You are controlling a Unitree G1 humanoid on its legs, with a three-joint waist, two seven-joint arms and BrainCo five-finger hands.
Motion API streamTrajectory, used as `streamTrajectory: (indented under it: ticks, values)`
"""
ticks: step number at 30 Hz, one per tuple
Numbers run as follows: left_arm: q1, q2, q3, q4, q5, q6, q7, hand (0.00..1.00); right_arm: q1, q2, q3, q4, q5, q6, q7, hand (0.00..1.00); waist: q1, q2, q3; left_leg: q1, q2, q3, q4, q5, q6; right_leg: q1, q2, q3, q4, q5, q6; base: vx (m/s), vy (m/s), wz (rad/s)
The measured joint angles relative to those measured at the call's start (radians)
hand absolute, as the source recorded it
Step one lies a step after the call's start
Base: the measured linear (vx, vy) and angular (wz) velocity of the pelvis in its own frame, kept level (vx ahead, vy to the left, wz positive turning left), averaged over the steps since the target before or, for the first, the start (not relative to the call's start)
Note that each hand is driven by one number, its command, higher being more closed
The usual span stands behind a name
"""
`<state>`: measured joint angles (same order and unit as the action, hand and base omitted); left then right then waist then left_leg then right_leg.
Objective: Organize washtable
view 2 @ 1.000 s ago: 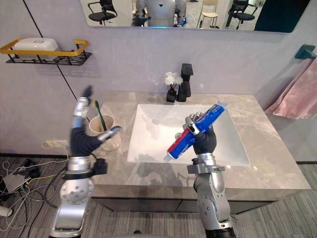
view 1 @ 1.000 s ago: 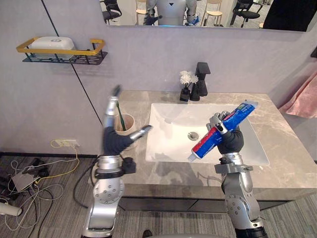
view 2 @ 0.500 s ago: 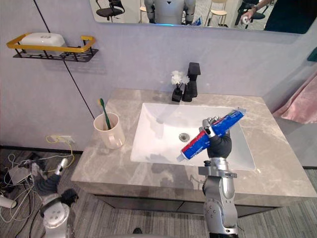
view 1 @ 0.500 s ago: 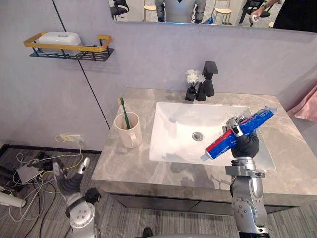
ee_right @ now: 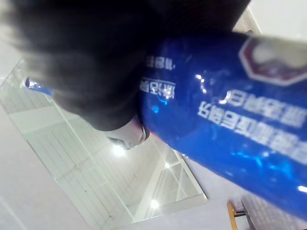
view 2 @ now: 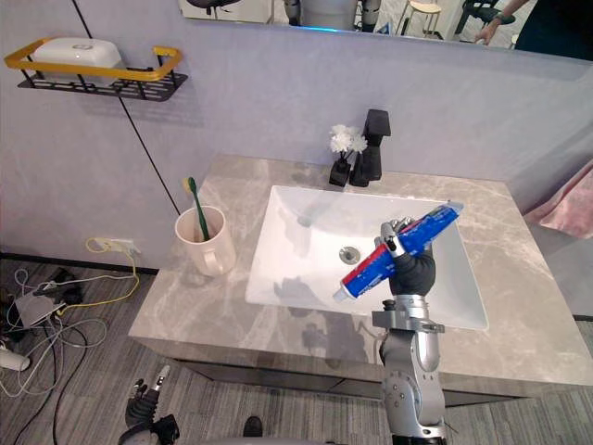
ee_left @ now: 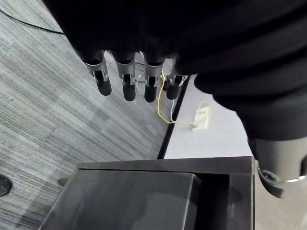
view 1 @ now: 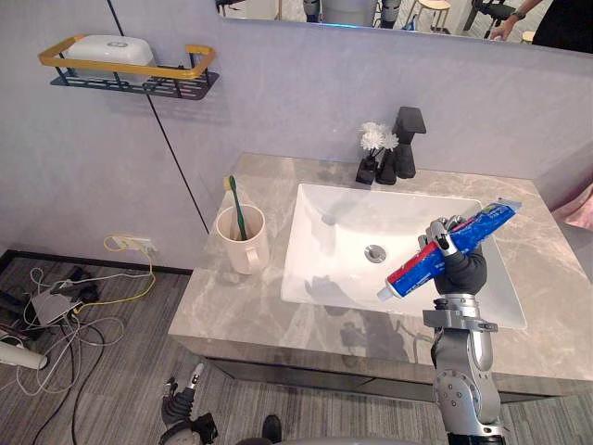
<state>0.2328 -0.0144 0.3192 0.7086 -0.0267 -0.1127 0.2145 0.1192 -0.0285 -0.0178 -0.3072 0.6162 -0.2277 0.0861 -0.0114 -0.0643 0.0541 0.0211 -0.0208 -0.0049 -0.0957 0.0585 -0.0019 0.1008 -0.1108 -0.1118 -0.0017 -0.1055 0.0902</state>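
My right hand is raised over the front right of the white sink, shut on a blue and red toothpaste tube that slants with its cap end down and to the left. The right wrist view shows the tube's blue side up close. A cream cup holding a green toothbrush stands on the grey marble counter left of the sink. My left hand hangs low by the floor in front of the cabinet, its fingers straight and empty.
A black faucet and a small vase of white flowers stand behind the sink. A wall shelf with a yellow rail holds a white box. A pink towel hangs at the right. Cables lie on the floor at the left.
My left arm dropped from beside the cup to near the floor below the counter. The right hand kept its hold on the toothpaste. The camera shifted.
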Motion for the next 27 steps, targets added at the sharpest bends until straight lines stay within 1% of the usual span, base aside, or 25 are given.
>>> streamTrajectory:
  ticks: [5,7,10,13,15,18,19,23,24,26,27]
  values:
    - [0.002,0.007,-0.044,0.062,0.006,0.001,-0.020,0.00,-0.001,-0.004,0.009,0.000,-0.005,-0.002,0.000,1.00,0.003,0.000,0.000,0.000,0.002,-0.004,0.000,0.000,0.000,0.000,-0.001,0.000,0.001,0.000,-0.001,-0.03,-0.010,0.01]
    - [0.001,0.013,-0.050,0.085,0.023,0.002,-0.022,0.00,-0.005,-0.020,0.021,0.000,-0.018,-0.002,0.000,1.00,0.004,-0.001,0.000,0.000,0.002,-0.004,0.000,0.000,0.000,0.000,-0.001,0.000,0.002,0.000,-0.001,0.00,0.000,0.00]
    - [-0.001,0.028,-0.055,0.102,0.040,0.008,-0.040,0.00,-0.016,-0.022,0.027,0.000,-0.037,-0.002,-0.001,1.00,0.008,-0.001,-0.001,0.000,0.002,-0.004,0.000,0.000,0.000,0.000,-0.001,0.000,0.003,0.000,-0.001,0.00,0.000,0.00]
    - [-0.007,0.031,-0.055,0.114,0.042,0.010,-0.041,0.00,-0.048,-0.024,0.026,0.000,-0.043,-0.002,-0.006,1.00,0.013,-0.002,-0.001,0.000,0.002,-0.004,0.000,0.000,0.000,0.000,-0.001,0.000,0.003,0.000,-0.001,0.00,0.000,0.00]
    - [-0.021,0.033,-0.064,0.128,0.044,0.011,-0.042,0.00,-0.086,-0.031,0.027,0.000,-0.058,-0.003,-0.021,1.00,0.025,-0.004,-0.002,0.001,0.002,-0.006,0.000,0.001,0.000,0.000,-0.001,-0.001,0.004,0.000,-0.001,0.00,-0.002,0.02]
    - [-0.022,0.043,-0.084,0.128,0.054,0.010,-0.054,0.00,-0.161,-0.044,0.031,0.000,-0.092,-0.005,-0.028,1.00,0.026,-0.007,-0.002,0.000,0.002,-0.013,0.000,0.002,-0.002,0.003,-0.001,-0.008,0.006,0.000,-0.001,0.00,-0.001,0.07]
    - [-0.024,0.048,-0.092,0.129,0.061,0.010,-0.061,0.00,-0.193,-0.050,0.039,0.000,-0.112,-0.010,-0.040,1.00,0.026,-0.009,-0.002,0.001,0.002,-0.015,0.000,0.003,-0.003,0.004,0.000,-0.011,0.006,0.000,-0.001,-0.01,-0.011,0.07]
    - [-0.039,0.057,-0.110,0.149,0.078,0.008,-0.062,0.00,-0.291,-0.062,0.074,0.001,-0.153,-0.017,-0.061,1.00,0.031,-0.011,-0.001,0.001,0.003,-0.023,0.000,0.004,-0.004,0.009,0.001,-0.020,0.006,0.000,-0.001,-0.02,-0.017,0.07]
    - [-0.040,0.060,-0.119,0.149,0.078,0.008,-0.062,0.00,-0.325,-0.063,0.087,0.005,-0.158,-0.024,-0.064,1.00,0.033,-0.012,-0.001,0.001,0.004,-0.024,0.000,0.005,-0.004,0.010,0.001,-0.021,0.005,0.000,-0.001,-0.03,-0.023,0.03]
    - [-0.044,0.061,-0.121,0.149,0.078,0.008,-0.063,0.00,-0.377,-0.066,0.099,0.009,-0.174,-0.032,-0.070,1.00,0.040,-0.015,0.000,0.003,0.004,-0.025,0.000,0.005,-0.004,0.016,0.002,-0.023,0.004,0.000,-0.001,-0.01,-0.012,0.02]
    - [-0.050,0.061,-0.125,0.150,0.079,0.008,-0.063,0.00,-0.403,-0.071,0.103,0.010,-0.195,-0.039,-0.083,1.00,0.054,-0.017,0.002,0.005,0.004,-0.026,0.000,0.005,-0.004,0.016,0.002,-0.023,0.003,0.000,-0.001,-0.03,-0.019,0.05]
